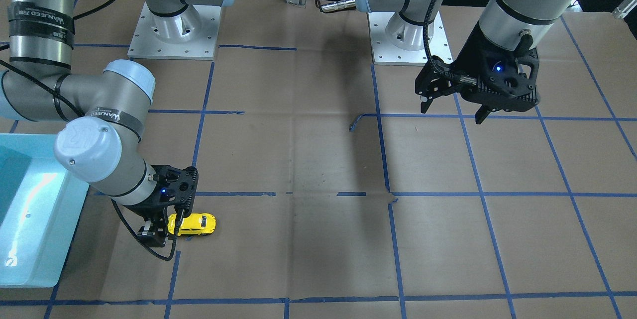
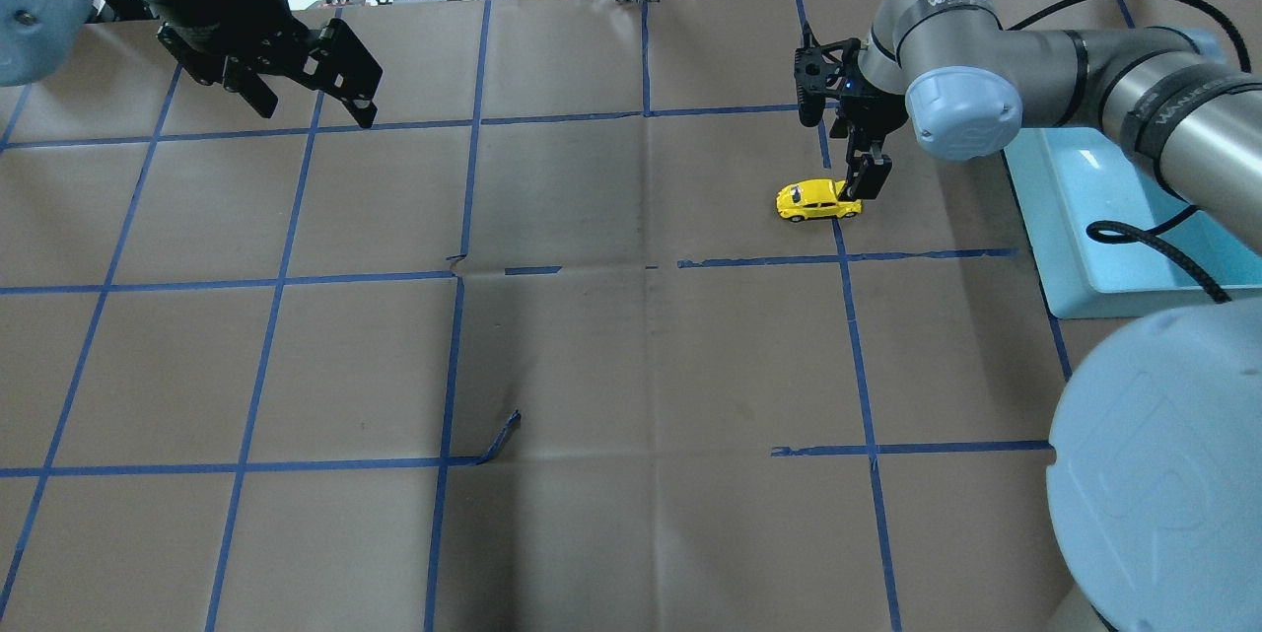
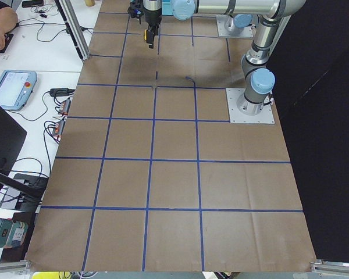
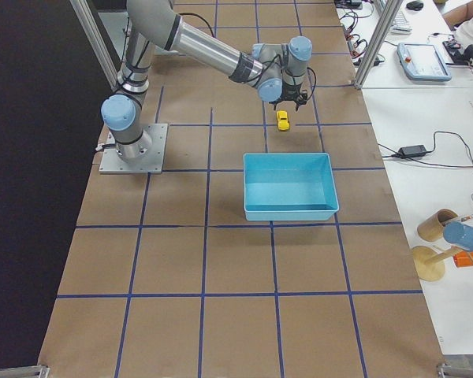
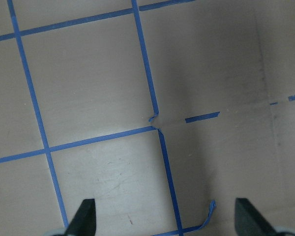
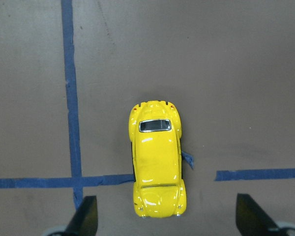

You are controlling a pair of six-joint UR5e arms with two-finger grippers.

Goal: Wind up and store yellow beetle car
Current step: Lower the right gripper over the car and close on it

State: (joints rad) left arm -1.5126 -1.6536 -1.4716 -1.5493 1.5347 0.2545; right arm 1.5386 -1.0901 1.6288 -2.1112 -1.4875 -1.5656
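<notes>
The yellow beetle car (image 2: 817,201) stands on its wheels on the brown table, on a blue tape line left of the bin. It also shows in the front view (image 1: 195,224) and the exterior right view (image 4: 282,120). My right gripper (image 2: 856,180) is open and hangs low over the car's end nearest the bin. In the right wrist view the car (image 6: 156,160) points away from the camera, its near end between the two fingertips (image 6: 86,216). I cannot tell whether they touch it. My left gripper (image 2: 314,109) is open and empty, high over the far left of the table.
A light blue bin (image 2: 1085,228) sits right of the car in the top view, but left of it in the front view (image 1: 30,219). The right arm's forearm (image 2: 961,109) hangs over the bin's edge. A loose strip of blue tape (image 2: 501,437) curls up mid-table. Arm bases (image 1: 174,30) stand at the robot's side.
</notes>
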